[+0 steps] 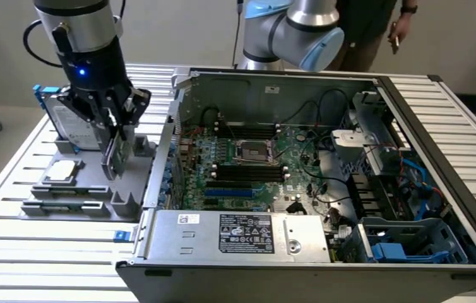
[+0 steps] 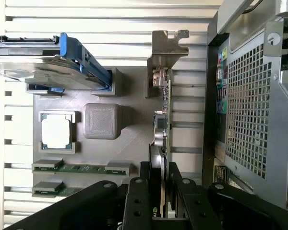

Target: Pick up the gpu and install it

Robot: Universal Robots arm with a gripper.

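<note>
Roughly early-stage: the pick was at the grasp, the install not begun. The gripper hung over the grey parts tray at the exterior view's left, beside the open computer case. Its fingers were pressed against both faces of the gpu, so clamped on the card, not apart. The gpu stood on edge, silver bracket at the end away from the grip. Could not tell whether its lower edge had cleared the tray or sat in its holder. Card was outside the case, well apart from the motherboard. The blue expansion slots looked unfilled, so my read: carry-over and seating all left. Hard drive, processor chip and memory sticks sat on the tray, untouched.
</note>
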